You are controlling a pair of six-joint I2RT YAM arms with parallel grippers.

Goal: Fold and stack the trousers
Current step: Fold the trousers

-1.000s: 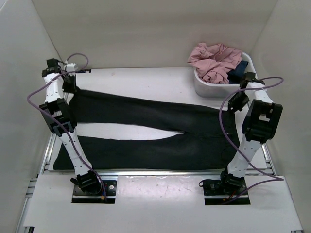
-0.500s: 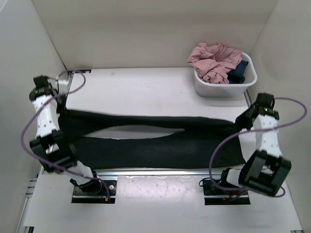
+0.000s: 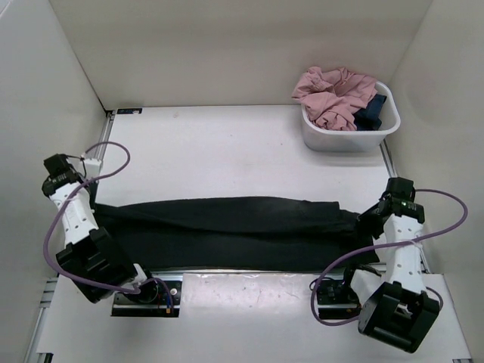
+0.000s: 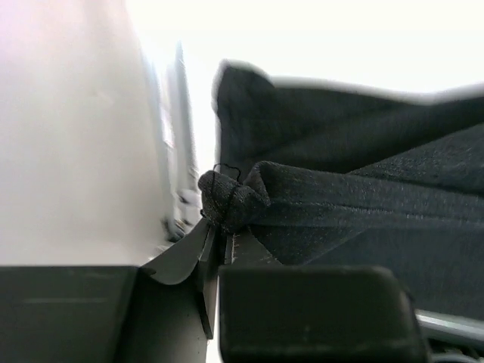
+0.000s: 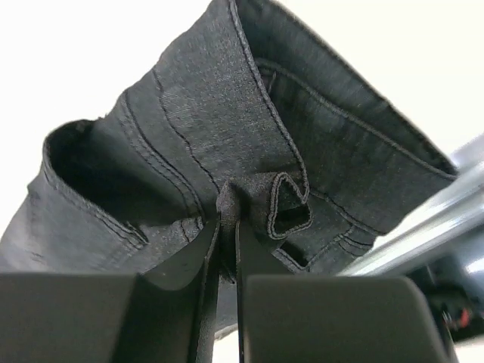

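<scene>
The trousers [image 3: 227,231] are found doubled lengthwise along the table's [image 3: 227,144] 6 o'clock edge, hems pinched by the left gripper [image 4: 219,231] at 8 o'clock, waistband by the right gripper [image 5: 227,215] at 4 o'clock; release, then a crosswise fold, is judged due.

From above I can't make out either pair of fingertips: both arms cover them and the ends of the trousers [image 3: 227,227]. My left wrist view is blurred and washed out behind the cloth (its right edge crops the fabric).
</scene>
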